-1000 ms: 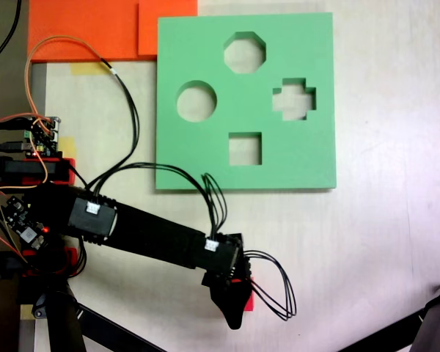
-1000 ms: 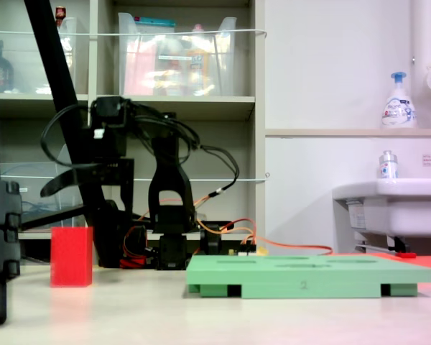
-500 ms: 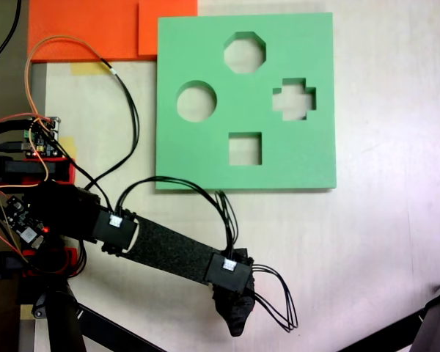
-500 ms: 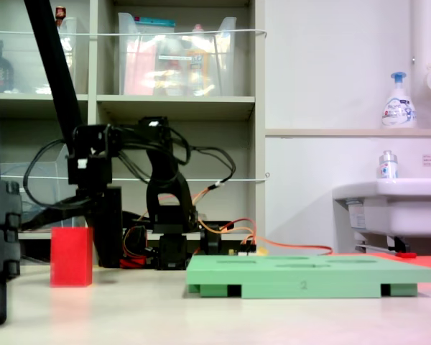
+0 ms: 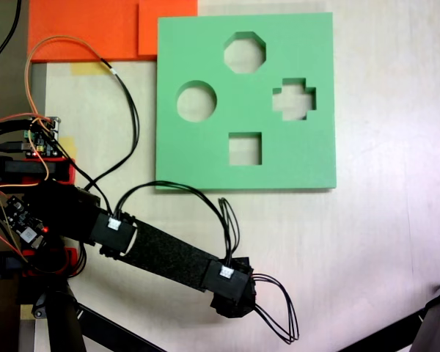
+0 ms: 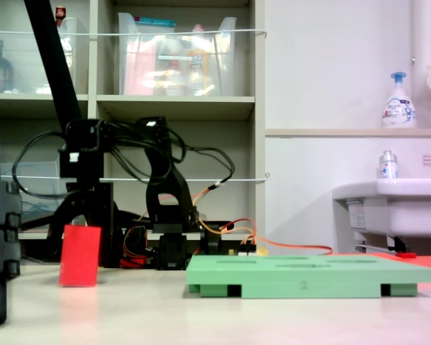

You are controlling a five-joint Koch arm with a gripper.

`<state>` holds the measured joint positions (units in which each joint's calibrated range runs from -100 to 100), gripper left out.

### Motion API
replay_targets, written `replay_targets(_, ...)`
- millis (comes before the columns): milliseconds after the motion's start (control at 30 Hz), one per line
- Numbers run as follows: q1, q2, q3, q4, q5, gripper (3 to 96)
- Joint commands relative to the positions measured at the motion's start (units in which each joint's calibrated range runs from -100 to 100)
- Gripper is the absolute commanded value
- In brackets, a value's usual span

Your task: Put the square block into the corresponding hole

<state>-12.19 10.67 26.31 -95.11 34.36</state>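
Black arm (image 5: 165,253) stretched low, wrist pointing down; jaws (image 6: 81,224) straddling tilted square block (image 6: 80,256), closure unclear.

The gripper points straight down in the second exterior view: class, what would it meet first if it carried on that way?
The red block. The gripper hangs directly over it, fingers at its top, so it would likely meet the block first; the table lies just beneath.

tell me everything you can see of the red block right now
The square block shows only in the second exterior view; in the first exterior view the arm hides it. It is plain bright red, matte, with flat unmarked faces. It leans slightly, its lower edge at the tabletop. The gripper straddles it from above; actual contact is unclear. It sits well left of the green board.
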Motion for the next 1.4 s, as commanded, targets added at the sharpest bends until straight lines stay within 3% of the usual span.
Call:
replay_targets(33,0.1,-0.06,-0.29,-2.1,-0.34,29.9)
replay_targets(100,0.2,-0.75,-0.19,-3.35,-0.2,24.5)
replay_targets(333,2.0,-10.95,0.01,-4.89,4.79,24.0)
replay_targets(667,11.87,-30.5,5.29,-4.89,17.78,24.0)
replay_targets(967,22.03,-25.34,9.68,-4.89,26.81,24.0)
replay_targets(1400,25.05,-13.04,13.27,-4.89,30.87,24.0)
